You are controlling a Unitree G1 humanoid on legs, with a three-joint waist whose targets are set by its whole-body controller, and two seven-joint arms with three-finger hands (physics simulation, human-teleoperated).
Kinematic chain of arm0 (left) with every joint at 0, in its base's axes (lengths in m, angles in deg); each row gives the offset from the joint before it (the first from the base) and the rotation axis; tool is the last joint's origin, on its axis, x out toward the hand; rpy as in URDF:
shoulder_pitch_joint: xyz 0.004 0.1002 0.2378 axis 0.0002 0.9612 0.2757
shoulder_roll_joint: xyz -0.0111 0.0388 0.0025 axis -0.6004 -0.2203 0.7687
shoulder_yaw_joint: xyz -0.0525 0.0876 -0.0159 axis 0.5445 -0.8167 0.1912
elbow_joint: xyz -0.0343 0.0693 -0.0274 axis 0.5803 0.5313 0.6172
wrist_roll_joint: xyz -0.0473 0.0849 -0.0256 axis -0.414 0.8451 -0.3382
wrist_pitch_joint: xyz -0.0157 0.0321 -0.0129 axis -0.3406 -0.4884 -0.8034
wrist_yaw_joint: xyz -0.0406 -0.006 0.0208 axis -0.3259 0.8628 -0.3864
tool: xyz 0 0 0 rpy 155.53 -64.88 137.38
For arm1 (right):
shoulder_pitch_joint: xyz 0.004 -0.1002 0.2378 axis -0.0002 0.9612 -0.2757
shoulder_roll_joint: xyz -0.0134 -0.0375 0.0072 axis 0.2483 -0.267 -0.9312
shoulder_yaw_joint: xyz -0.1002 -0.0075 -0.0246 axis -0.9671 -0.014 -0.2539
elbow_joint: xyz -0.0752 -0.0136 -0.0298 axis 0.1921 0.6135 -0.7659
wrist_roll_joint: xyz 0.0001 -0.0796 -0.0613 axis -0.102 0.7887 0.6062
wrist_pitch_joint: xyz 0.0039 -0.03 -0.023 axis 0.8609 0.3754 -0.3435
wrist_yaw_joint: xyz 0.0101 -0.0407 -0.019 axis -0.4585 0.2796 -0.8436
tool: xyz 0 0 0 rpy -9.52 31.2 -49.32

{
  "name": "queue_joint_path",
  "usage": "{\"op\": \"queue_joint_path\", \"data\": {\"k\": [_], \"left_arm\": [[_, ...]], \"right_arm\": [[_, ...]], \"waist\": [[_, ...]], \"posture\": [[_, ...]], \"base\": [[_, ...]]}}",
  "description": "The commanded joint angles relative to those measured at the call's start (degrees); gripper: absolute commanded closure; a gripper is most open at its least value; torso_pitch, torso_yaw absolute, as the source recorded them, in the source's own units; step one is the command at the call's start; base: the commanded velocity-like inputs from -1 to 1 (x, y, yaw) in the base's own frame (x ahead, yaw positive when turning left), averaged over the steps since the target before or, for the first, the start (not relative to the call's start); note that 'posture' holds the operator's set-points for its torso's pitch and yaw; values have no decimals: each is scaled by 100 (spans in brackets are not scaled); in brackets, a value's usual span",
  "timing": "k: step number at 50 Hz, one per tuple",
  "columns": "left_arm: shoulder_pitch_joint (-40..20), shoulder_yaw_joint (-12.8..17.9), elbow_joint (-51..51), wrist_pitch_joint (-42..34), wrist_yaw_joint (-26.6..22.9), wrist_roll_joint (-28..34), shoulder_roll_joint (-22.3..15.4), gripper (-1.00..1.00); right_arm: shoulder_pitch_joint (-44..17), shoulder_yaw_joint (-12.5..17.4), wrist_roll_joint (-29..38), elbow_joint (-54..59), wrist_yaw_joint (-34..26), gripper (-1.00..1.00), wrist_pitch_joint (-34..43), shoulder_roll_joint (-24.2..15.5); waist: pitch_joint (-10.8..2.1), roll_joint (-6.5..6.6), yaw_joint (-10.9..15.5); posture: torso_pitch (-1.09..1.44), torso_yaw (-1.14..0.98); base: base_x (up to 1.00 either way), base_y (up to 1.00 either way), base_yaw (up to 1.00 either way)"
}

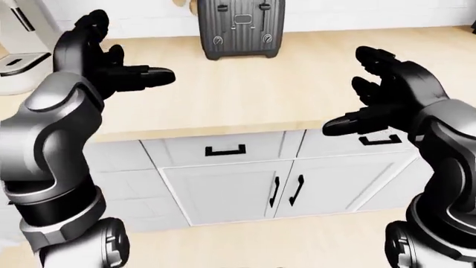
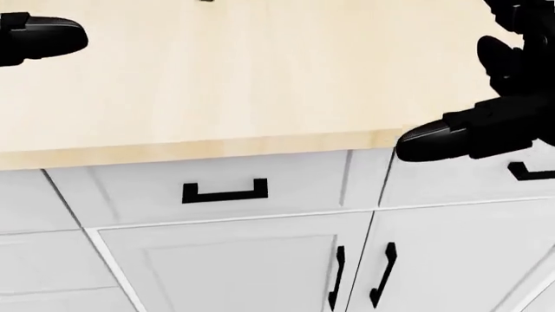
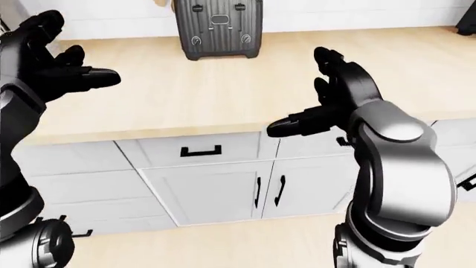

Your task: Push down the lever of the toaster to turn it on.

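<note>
Both hands were spread, empty: left hand [image 1: 111,67], right hand [image 1: 386,100]. Toaster [image 1: 236,28] sat at the counter's [image 1: 245,100] top edge, well apart. You risked overreaching and tipping it.

Dark toaster [image 1: 239,28] beyond spread hands

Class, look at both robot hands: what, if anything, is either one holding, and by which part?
Nothing is held. The left hand and right hand hang open above the counter.
</note>
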Motion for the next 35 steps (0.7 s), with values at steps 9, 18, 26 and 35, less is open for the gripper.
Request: {"op": "queue_joint_path", "data": {"k": [9,18,26,35], "left_arm": [[-116,40,-179,266,131,-284,-155,-100],[-119,94,-179,226,231,-476,-246,-100],[-151,87,-218,183,345,-629,-282,-100],[-145,94,-189,208,406,-736,-344,-100]], "right_arm": [[-104,100,90,-149,45,-100,-143,-76],[-98,94,90,-183,47,-100,-115,-72],[-72,152,71,-241,4,-100,-66,-124],[-86,136,63,-240,25,-100,-40,-114]], "waist": [[-470,-169,10],[-411,370,-14],[-412,18,24],[-403,-175,5]], "posture": [[0,0],[0,0],[0,0],[0,0]], "base": [[6,0,0],[8,0,0],[11,0,0],[14,0,0]]}}
